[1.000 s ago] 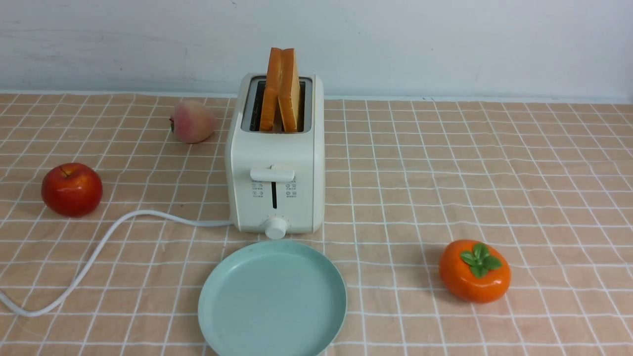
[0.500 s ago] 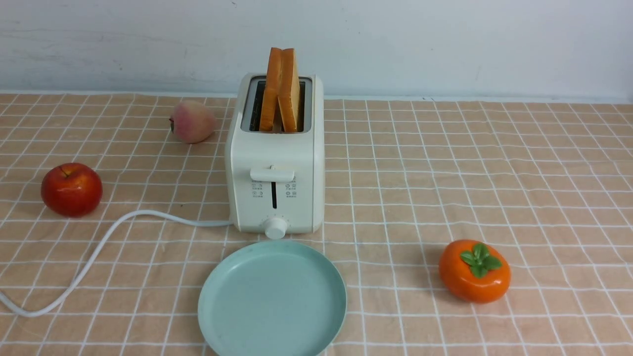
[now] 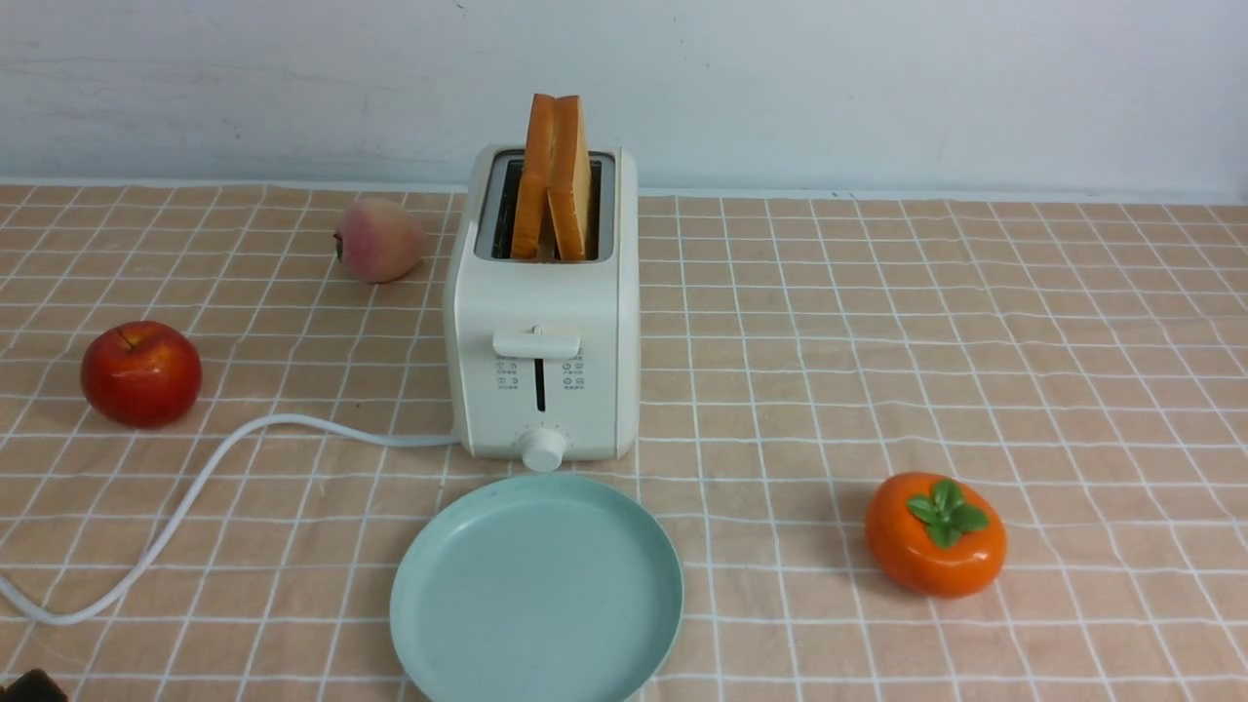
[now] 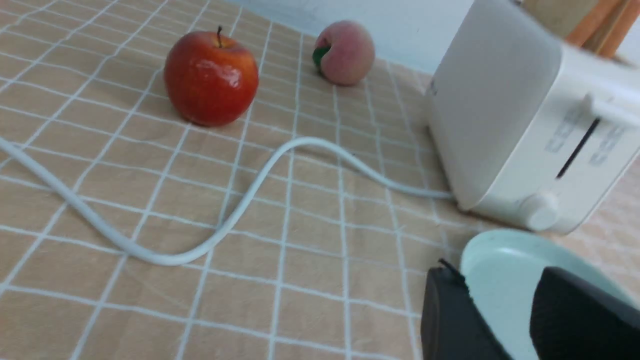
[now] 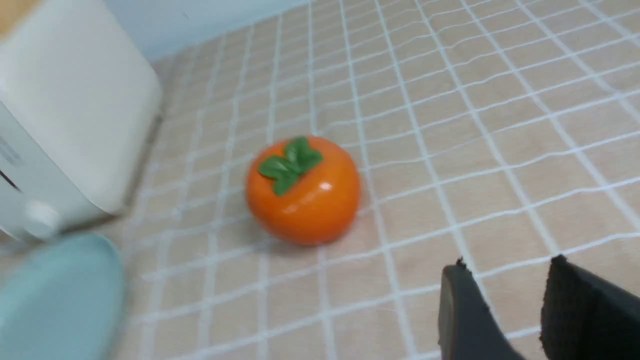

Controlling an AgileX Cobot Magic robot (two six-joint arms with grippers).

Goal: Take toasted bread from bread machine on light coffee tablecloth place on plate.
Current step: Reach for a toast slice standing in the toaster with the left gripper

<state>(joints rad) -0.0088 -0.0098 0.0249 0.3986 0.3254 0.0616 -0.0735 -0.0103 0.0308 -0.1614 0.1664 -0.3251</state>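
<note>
White grid lines cross the peach-tan tablecloth (image 3: 975, 322); the plate (image 3: 536, 595) is mint-teal.

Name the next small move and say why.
Probably lift the left gripper up toward the toasted bread: both slices stand in the bread machine, the plate is bare, and the jaws sit low, open and empty.

A red apple (image 3: 141, 374) and a peach (image 3: 380, 240) lie left; what looks like a persimmon (image 3: 936, 534) lies right.
</note>
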